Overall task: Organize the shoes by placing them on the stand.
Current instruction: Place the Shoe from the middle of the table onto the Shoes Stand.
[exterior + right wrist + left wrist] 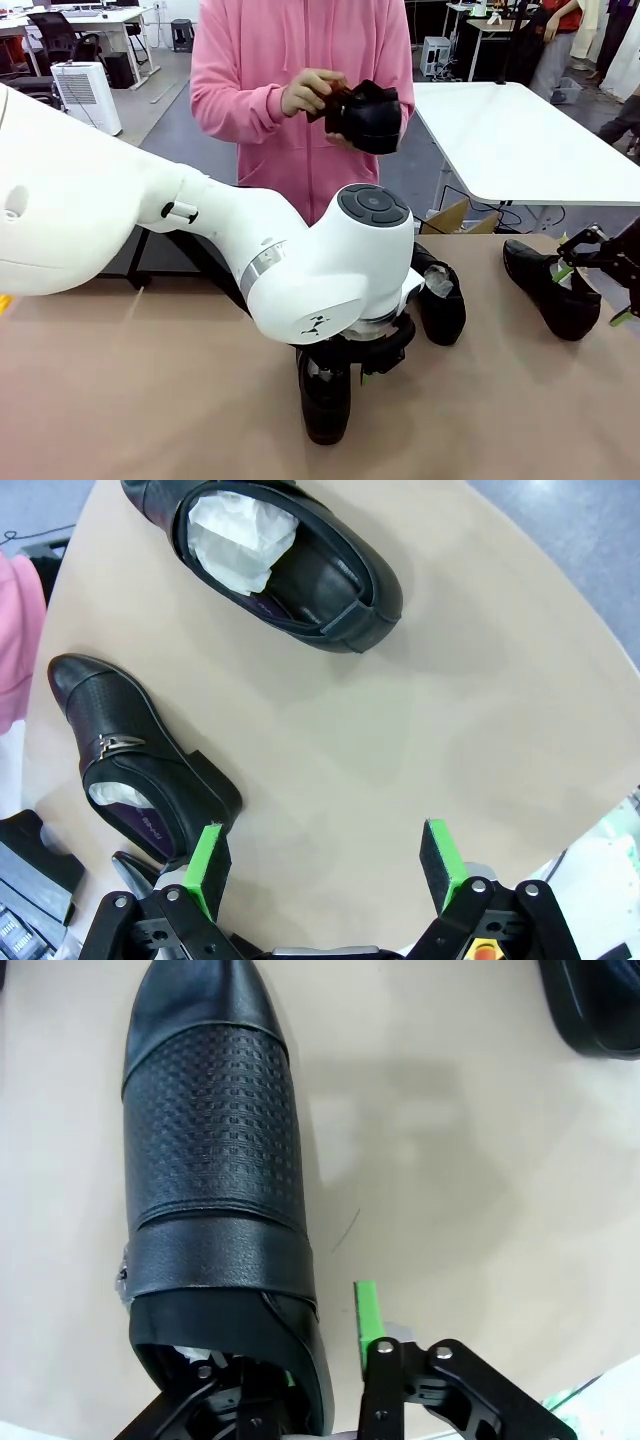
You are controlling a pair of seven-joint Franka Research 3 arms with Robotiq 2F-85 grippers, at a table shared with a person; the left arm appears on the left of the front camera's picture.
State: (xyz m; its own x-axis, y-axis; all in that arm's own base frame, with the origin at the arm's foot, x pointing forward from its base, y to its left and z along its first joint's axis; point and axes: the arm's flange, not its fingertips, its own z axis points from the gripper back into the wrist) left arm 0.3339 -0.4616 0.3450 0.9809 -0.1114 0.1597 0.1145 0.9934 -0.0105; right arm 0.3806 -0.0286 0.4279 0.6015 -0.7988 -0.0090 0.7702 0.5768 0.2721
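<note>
Stiff, glossy leather, likely light yet slippery; best pinched at firm heel rim; four counted: nearest shoe (325,400) under left gripper (330,1360), jaws apart astride its heel collar, unclamped; middle shoe (440,305) and right shoe (550,290) on table (150,400); fourth shoe (368,115) in person's hand (312,92); right gripper (325,865) wide, empty

I had one shoe (325,405) under my left pincer (345,378), a second (443,305) just beyond-right of it, a third (550,290) beside my right pincer (325,865), and the fourth (368,117) far beyond in the person's hands (310,92).
</note>
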